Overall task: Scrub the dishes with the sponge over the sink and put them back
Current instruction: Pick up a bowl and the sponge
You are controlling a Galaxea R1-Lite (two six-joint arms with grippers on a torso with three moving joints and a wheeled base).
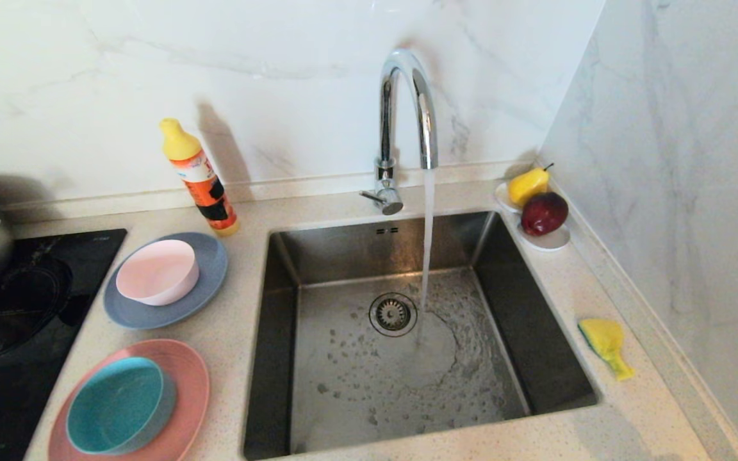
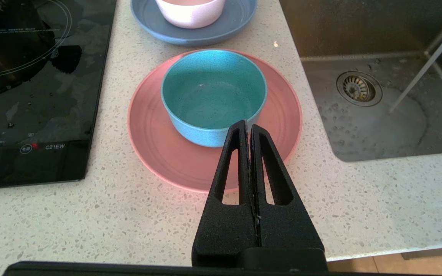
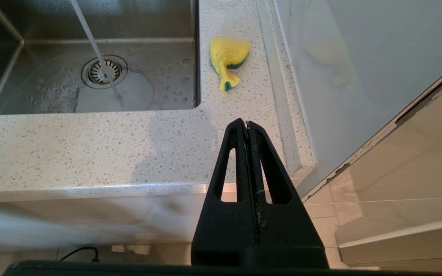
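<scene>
Nearest us, at the counter's front edge left of the sink [image 1: 535, 301], we see the teal bowl [image 1: 119, 404] sitting upright and empty on the salmon-pink plate [image 1: 189, 384]. Our left gripper [image 2: 248, 124] hangs above the plate's near rim, fingers pressed together, gripping nothing. Our right gripper [image 3: 246, 123] hovers over the counter's front right corner, fingers likewise together and empty. Just past it, the yellow sponge [image 1: 606, 344], crumpled, lies on the counter strip between the sink's right wall and the side wall. Inside the basin we watch water stream from the chrome gooseneck faucet [image 1: 407, 121] and splash beside the drain strainer [image 1: 393, 314]. Farther back on the left, the pale pink bowl [image 1: 159, 271] rests in the grey-blue plate [image 1: 212, 269]. At the back right corner, two small white dishes carry a yellow pear [image 1: 528, 184] and a red apple [image 1: 544, 213], one on each.
</scene>
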